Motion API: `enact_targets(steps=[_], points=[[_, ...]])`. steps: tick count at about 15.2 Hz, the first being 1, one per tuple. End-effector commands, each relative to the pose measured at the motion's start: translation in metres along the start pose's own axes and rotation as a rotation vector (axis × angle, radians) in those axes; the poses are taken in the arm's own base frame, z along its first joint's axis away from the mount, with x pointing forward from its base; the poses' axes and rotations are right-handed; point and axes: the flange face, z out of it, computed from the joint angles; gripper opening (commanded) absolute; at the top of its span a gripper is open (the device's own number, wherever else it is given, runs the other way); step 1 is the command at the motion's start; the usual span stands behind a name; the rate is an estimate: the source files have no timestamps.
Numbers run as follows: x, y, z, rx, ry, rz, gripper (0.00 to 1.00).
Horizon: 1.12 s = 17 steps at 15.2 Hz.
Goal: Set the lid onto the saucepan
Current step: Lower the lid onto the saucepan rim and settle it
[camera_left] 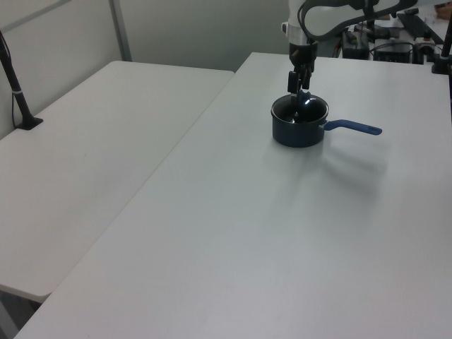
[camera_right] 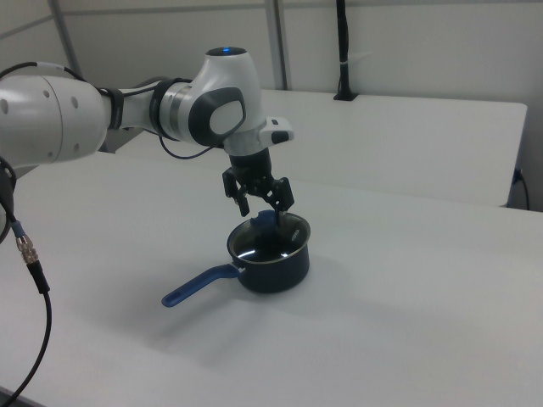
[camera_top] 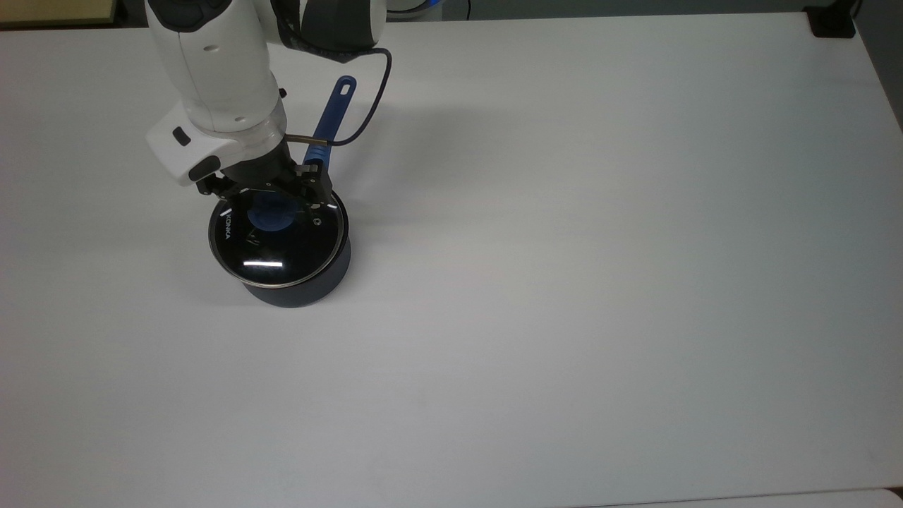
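Spread apart, the two fingers of the hand (camera_top: 271,195) stand either side of the blue knob (camera_top: 271,214) of the lid (camera_top: 276,238), gripping nothing; in the right view the hand (camera_right: 265,203) hangs just above the knob with open air between its fingers. One white arm (camera_top: 215,67) carries it down from the top view's upper left.

One lid lies on one saucepan (camera_top: 303,291), its metal rim resting round the pot's mouth, the white "KONKA" lettering toward the top view's left. In the top view the lid looks shifted slightly to the left of the pot's body, which shows as a dark crescent at the lower right. The left view shows the lid (camera_left: 302,107) capping the saucepan (camera_left: 296,131); the right view shows the lid (camera_right: 270,241) and saucepan (camera_right: 276,270) likewise.

One long blue handle (camera_top: 333,113) runs from the pot toward the top view's top, a hole at its end. Everything stands on one white worktop (camera_top: 564,247). A second worktop (camera_left: 92,155) sits beside it at the left view's left.
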Motion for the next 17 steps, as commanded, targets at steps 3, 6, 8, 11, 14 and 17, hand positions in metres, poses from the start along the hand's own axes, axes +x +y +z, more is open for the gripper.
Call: enact_targets(steps=[3, 6, 8, 11, 14, 17], points=[[-0.001, -0.004, 0.000, 0.016, 0.011, 0.026, 1.00], [-0.004, -0.005, 0.005, 0.018, 0.001, 0.025, 1.00], [-0.005, -0.007, 0.008, 0.019, -0.007, 0.022, 1.00], [-0.005, -0.013, 0.010, 0.023, -0.010, 0.014, 1.00], [-0.004, -0.026, 0.010, 0.029, -0.010, 0.008, 1.00], [-0.004, -0.040, 0.011, 0.037, -0.013, 0.004, 1.00]])
